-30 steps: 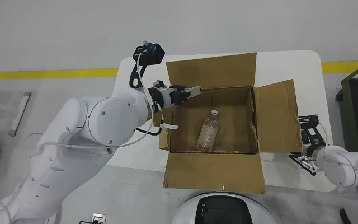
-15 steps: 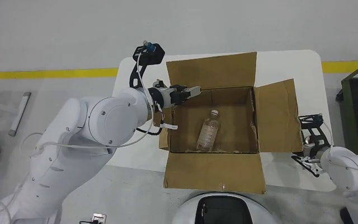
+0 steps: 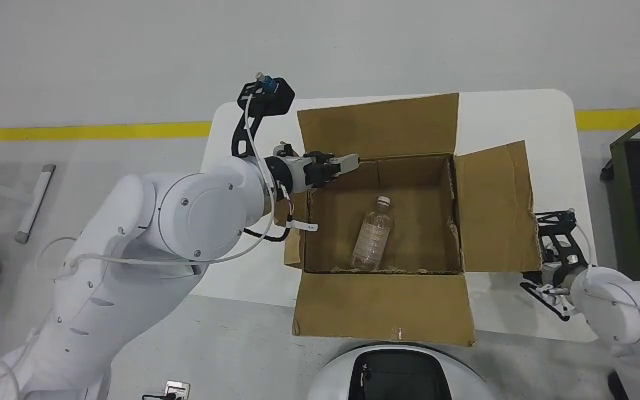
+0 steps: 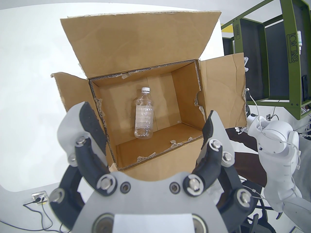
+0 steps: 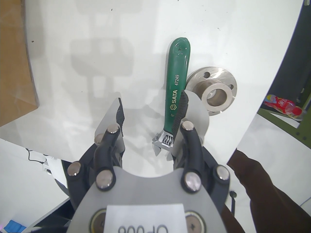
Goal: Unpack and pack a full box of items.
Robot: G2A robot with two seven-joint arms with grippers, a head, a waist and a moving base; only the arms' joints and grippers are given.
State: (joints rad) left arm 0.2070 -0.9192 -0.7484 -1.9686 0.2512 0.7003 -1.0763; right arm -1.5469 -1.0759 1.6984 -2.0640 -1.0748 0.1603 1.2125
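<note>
Brown corrugated cardboard box [image 3: 385, 305] sits in the middle of the white table [image 3: 520, 105] with its flaps spread outward at 12, 3, 6 and 9 o'clock, as seen from above. The torn inner edges of its walls show in the left wrist view.

At about 10 o'clock on the box opening, the left gripper [image 3: 348, 161] hovers over the rim, aimed into the box. Its two black-padded fingers [image 4: 91, 120] are spread wide apart and nothing is between them.

On the box floor, slightly toward 7 o'clock from centre, lies a clear plastic bottle with a white cap [image 3: 371, 233]. It is on its side, its base up against the 6 o'clock wall, with the cap pointing roughly toward 12 o'clock.

Past the 3 o'clock flap, near the table's edge, the right gripper [image 3: 553, 228] hangs over the bare tabletop. Its jaws stand partly open and grip nothing.

Below it, a green-handled adjustable wrench [image 5: 176, 81] lies flat on the table, with its steel head toward the gripper's base. One ridged fingertip [image 5: 182, 107] overlaps the handle in the right wrist view; whether they touch cannot be told.

A round steel flange with bolt holes [image 5: 218, 90] rests just beside the wrench handle, apparently touching it.

A green metal rack [image 4: 274, 56] stands beyond the table, out at 3 o'clock.
</note>
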